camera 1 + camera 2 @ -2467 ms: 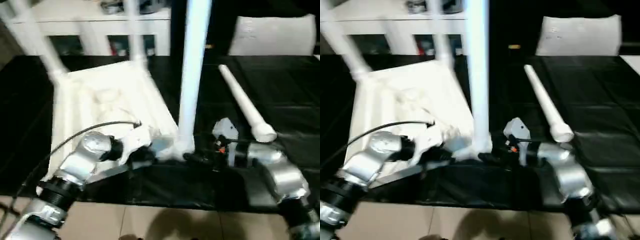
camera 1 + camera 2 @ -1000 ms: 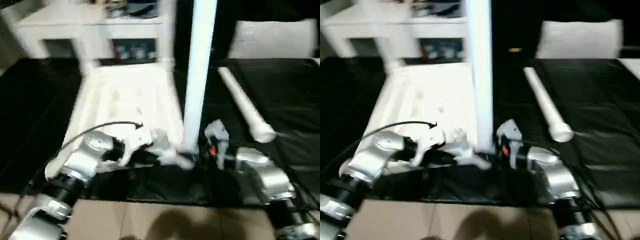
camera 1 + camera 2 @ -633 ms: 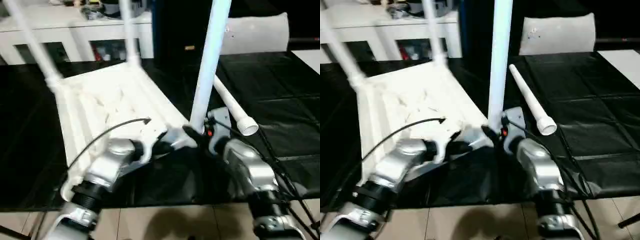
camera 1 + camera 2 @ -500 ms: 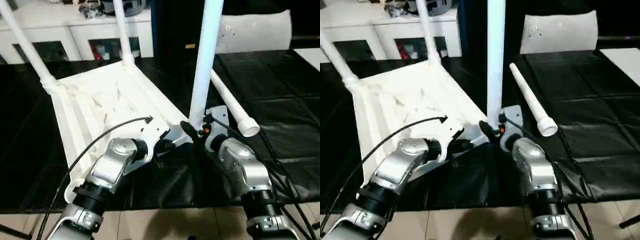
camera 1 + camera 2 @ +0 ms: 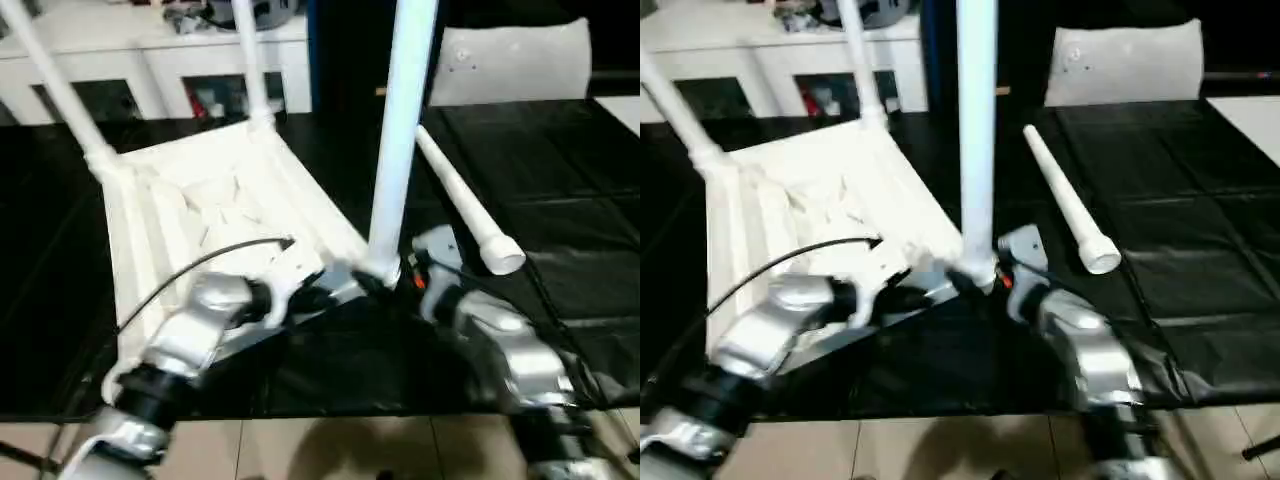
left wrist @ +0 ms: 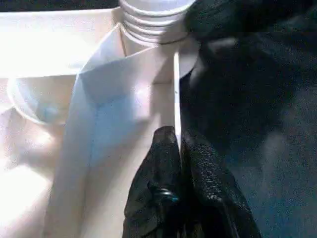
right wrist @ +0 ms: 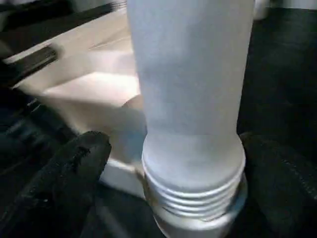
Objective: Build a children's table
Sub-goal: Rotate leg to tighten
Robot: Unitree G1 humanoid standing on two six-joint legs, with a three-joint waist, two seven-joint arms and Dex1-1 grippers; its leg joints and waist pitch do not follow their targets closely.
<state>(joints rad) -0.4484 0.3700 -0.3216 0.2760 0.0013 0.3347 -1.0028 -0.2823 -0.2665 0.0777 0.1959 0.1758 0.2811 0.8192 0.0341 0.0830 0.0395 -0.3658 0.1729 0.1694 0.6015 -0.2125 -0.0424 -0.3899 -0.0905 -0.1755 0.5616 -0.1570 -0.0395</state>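
Observation:
The children's table tabletop [image 5: 200,210] lies underside up on the black work table. Two legs rise from its far corners, and a third leg [image 5: 400,130] stands upright in the near right corner socket. A fourth leg [image 5: 455,195] lies loose on the black cover to the right. My left gripper [image 5: 335,288] is shut on the tabletop's thin rim [image 6: 176,89] beside that socket. My right gripper [image 7: 176,144] is open, one finger on each side of the upright leg's threaded base [image 7: 193,188], with a gap showing at one finger.
A white glass-door cabinet [image 5: 180,40] stands behind the work table. A white padded block [image 5: 510,60] sits at the back right. The work table's near edge [image 5: 350,405] runs just below my forearms, with tiled floor beyond. A black cable [image 5: 190,260] arcs over my left wrist.
The head views have shifted and tilted. Both grippers have stayed at the near right corner, and the upright leg still stands in its socket.

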